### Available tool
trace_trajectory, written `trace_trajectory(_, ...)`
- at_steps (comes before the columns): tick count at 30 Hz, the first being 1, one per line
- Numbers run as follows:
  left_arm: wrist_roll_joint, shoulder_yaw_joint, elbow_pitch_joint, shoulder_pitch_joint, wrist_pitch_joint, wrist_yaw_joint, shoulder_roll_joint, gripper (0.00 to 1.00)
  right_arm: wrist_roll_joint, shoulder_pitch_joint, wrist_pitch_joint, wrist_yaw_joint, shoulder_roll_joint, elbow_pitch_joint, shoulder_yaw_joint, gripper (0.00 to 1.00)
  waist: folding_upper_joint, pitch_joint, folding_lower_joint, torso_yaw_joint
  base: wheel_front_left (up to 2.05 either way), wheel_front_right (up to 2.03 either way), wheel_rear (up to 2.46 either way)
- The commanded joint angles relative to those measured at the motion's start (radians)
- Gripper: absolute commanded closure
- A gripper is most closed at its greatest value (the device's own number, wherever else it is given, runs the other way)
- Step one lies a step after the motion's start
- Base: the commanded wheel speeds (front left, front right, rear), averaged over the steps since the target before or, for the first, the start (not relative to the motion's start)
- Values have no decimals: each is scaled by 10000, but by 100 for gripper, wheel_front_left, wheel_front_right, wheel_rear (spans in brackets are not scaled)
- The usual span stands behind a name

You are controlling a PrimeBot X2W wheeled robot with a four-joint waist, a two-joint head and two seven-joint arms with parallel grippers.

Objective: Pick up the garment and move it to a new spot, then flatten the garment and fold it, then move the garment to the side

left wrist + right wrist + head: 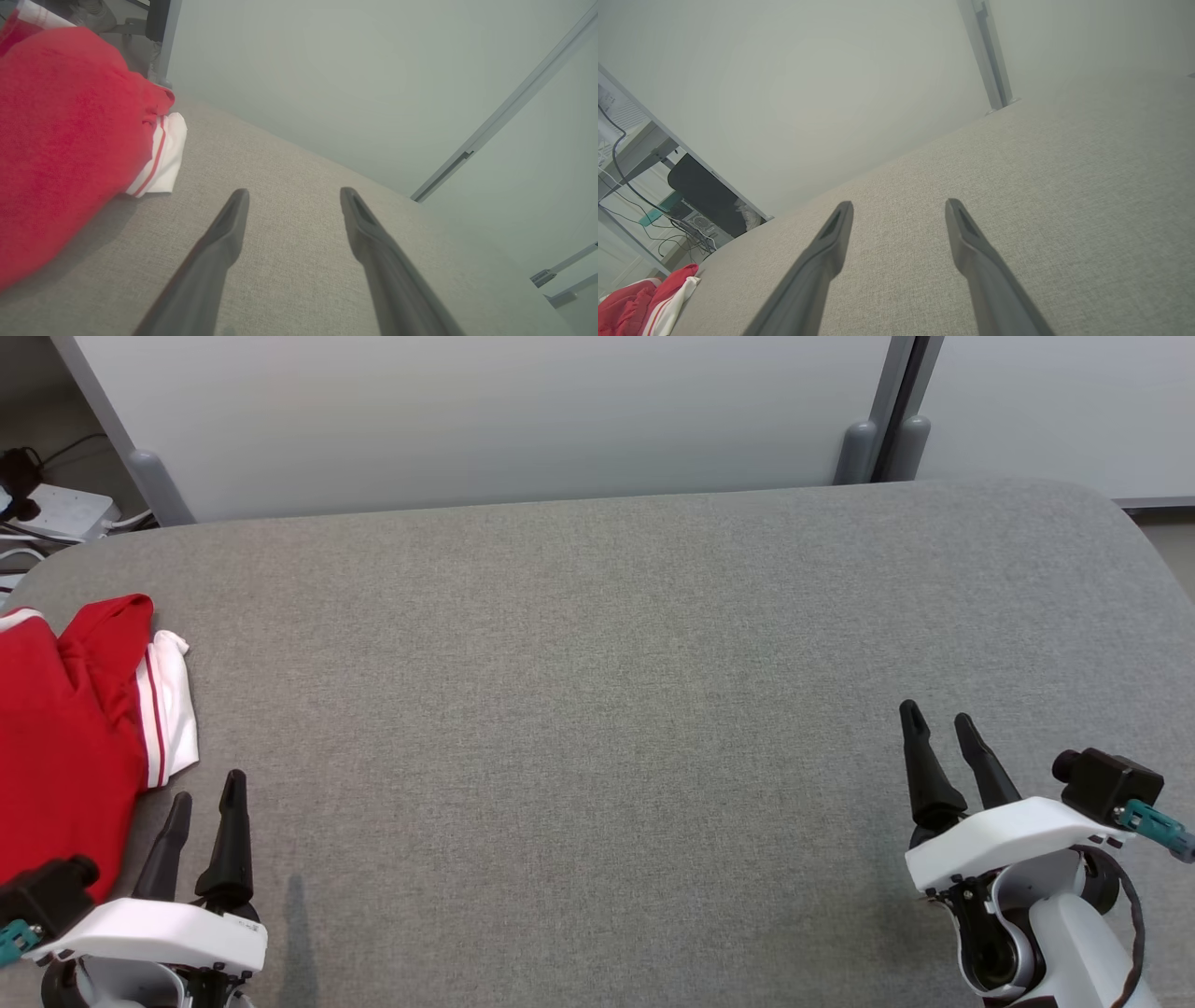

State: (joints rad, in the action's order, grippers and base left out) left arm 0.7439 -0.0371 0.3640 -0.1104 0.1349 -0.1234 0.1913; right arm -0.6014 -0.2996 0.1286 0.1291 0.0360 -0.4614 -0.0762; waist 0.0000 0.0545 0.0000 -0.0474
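A red garment (65,728) with a white, red-striped cuff lies bunched at the far left edge of the grey fabric-covered table (597,709). The left wrist view shows the same garment (60,140) at its left, and in the right wrist view the garment (649,301) sits small at the lower left. My left gripper (207,784) stands open just right of the garment's near part, apart from it, nothing between its fingers (229,228). At the lower right my right gripper (938,714) is open and empty, far from the garment, its fingers (833,238) over bare table.
A pale partition wall (504,420) with grey posts (854,448) runs behind the table. A power strip and cables (56,509) lie off the back left corner. A desk with a dark box and wires (696,196) stands beyond the table's left end.
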Motion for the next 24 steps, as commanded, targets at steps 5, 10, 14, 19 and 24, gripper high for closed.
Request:
trace_trajectory(5, -766, -349, -186, -680, 264, -49, 448, 0, 881, -580, 327, 11, 77, 167, -325, 0, 0, 34, 0, -58, 0, 0, 0)
trace_trajectory(10, -1341, -355, -151, -689, 410, -53, 530, 0, 1488, -667, 473, 12, 87, 92, -447, 0, 0, 46, 0, -91, 0, 0, 0)
trace_trajectory(14, -1911, -342, -64, -718, 557, -56, 628, 0, 2127, -767, 620, 13, 96, -11, -509, 0, 0, 43, 0, -117, 0, 0, 0)
trace_trajectory(19, -2452, -428, -40, -691, 675, -59, 626, 0, 2645, -835, 738, 13, 104, -93, -552, 0, 0, 15, 0, -146, 0, 0, 0)
trace_trajectory(24, -3042, -595, 13, -671, 821, -62, 580, 0, 3284, -898, 884, 14, 113, -171, -553, 0, 0, 8, 0, -172, 0, 0, 0)
